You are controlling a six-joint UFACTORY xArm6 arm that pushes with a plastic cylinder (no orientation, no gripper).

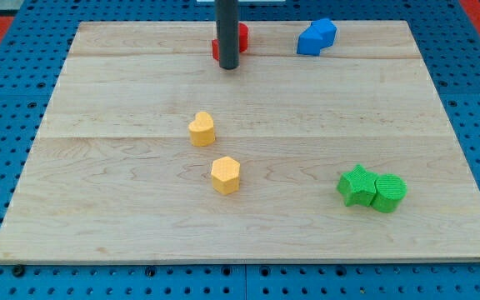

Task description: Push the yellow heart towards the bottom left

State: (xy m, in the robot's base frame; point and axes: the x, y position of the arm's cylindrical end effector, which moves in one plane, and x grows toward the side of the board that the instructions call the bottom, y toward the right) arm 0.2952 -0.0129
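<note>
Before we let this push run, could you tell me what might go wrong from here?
My tip sits at the view's top against the red block, far from the yellow heart, so the approach could drag red along. The yellow hexagon lies just below-right of the heart; a slightly off push might knock it instead.

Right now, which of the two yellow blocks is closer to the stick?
The yellow heart. It sits higher in the view, nearer my tip, while the yellow hexagon lies below it, farther away.
</note>
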